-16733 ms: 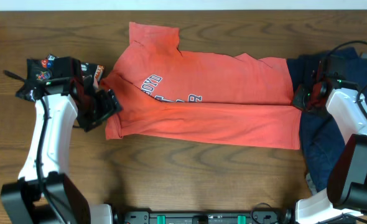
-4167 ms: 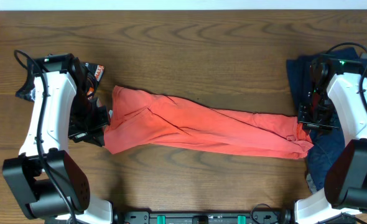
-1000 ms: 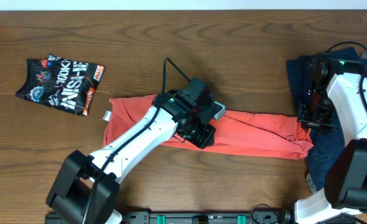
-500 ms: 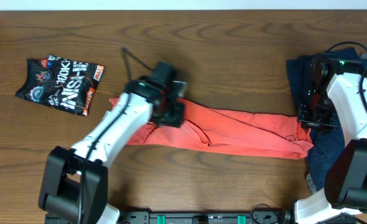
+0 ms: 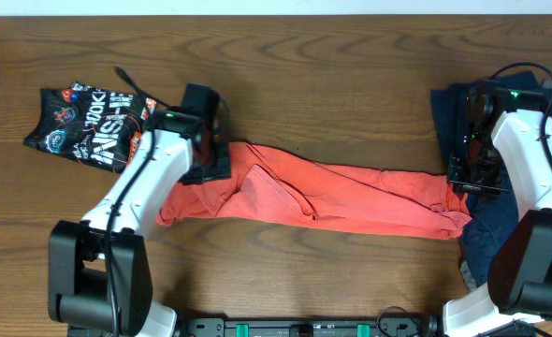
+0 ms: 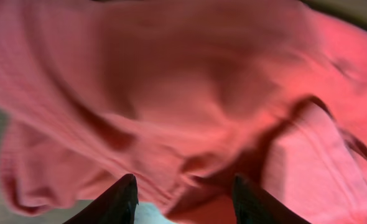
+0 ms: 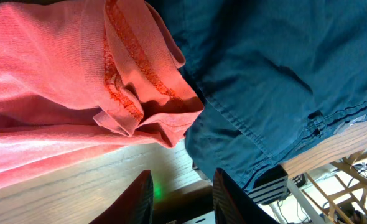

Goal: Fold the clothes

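Observation:
The coral-red T-shirt [image 5: 351,192] lies bunched in a long narrow band across the table's middle, lettering hidden. My left gripper [image 5: 207,161] hangs over its left end. In the left wrist view the gripper [image 6: 183,180] is open, and rumpled red fabric [image 6: 190,93] fills the frame close below. My right gripper [image 5: 465,183] is at the shirt's right end. In the right wrist view it [image 7: 182,177] is open and empty over wood, with the shirt's hem [image 7: 127,93] just ahead. The dark navy garment [image 5: 472,122] lies at the right, also in the right wrist view [image 7: 277,74]. The black printed garment [image 5: 89,126] lies folded at the far left.
The table is dark wood [image 5: 313,84]. The right arm [image 5: 529,159] lies over the navy garment. The table's right edge and a frame below it show in the right wrist view [image 7: 351,168].
My left arm has swept left along the shirt, from its middle to its left end. The shirt's left part now lies rumpled with a flap. The right arm has moved and risen a little.

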### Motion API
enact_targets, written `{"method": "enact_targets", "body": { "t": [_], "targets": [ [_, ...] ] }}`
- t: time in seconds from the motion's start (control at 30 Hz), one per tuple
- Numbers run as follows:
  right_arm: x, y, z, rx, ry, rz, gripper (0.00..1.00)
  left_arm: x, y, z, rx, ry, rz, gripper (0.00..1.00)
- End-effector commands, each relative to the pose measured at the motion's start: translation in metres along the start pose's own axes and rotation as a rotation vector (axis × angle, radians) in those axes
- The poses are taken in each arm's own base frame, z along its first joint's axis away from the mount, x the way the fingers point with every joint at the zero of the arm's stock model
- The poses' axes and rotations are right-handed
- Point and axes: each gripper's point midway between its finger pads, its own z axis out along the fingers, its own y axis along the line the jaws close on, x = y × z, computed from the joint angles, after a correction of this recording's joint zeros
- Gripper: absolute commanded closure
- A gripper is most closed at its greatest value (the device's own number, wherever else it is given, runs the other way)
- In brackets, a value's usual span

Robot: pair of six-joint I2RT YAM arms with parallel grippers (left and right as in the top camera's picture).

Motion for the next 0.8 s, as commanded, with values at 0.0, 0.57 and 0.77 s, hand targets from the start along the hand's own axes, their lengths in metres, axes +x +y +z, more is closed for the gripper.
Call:
{"method": "enact_targets", "body": {
  "t": [0.0, 0.57, 0.77],
  "targets": [
    [0.001, -0.004, 0.002, 0.009, 0.004, 0.007, 0.69, -0.003, 0.024, 0.007, -0.066, 0.021, -0.075, 0.49],
    [0.001, -0.004, 0.002, 0.01, 0.007, 0.006, 0.69, -0.031, 0.05, 0.042, -0.103, -0.008, -0.173, 0.89],
    [0.001, -0.004, 0.002, 0.01, 0.007, 0.006, 0.69, -0.069, 0.06, 0.033, -0.065, -0.141, -0.228, 0.94]
  ]
}}
